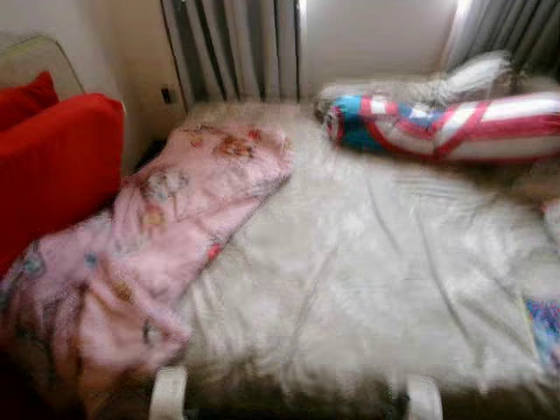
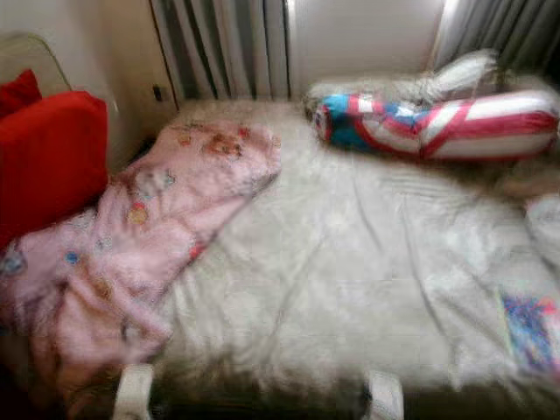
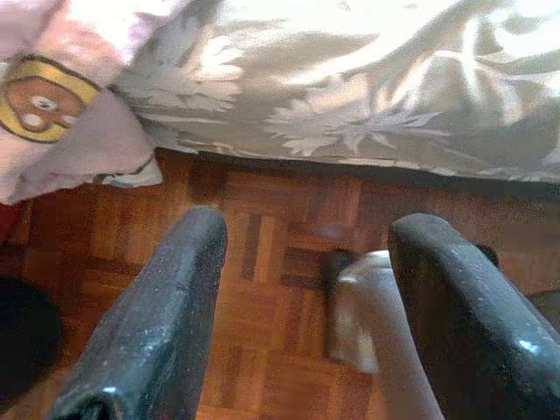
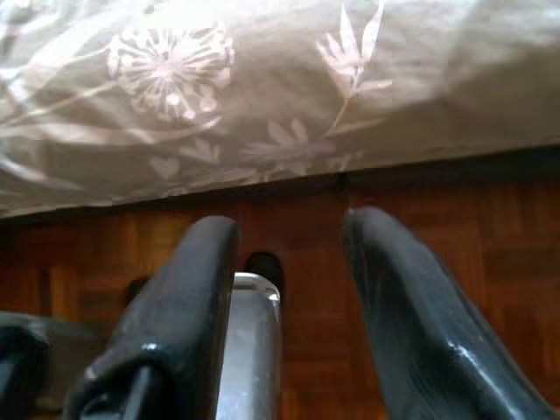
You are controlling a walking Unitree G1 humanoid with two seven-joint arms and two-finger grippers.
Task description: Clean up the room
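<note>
A bed (image 1: 367, 262) is lying straight ahead, with a blanket (image 1: 166, 227) sprawling over its left side and hanging off the near left corner toward the floor (image 3: 280, 262). A long bolster (image 1: 446, 127) is lying across the far right of the bed, with a pillow (image 1: 455, 83) sitting just behind it, and curtains (image 1: 232, 44) are hanging beyond the far edge. Cushions (image 1: 52, 166) are sitting to the left of the bed, touching the blanket, while a book (image 2: 529, 332) is resting at the near right edge.
</note>
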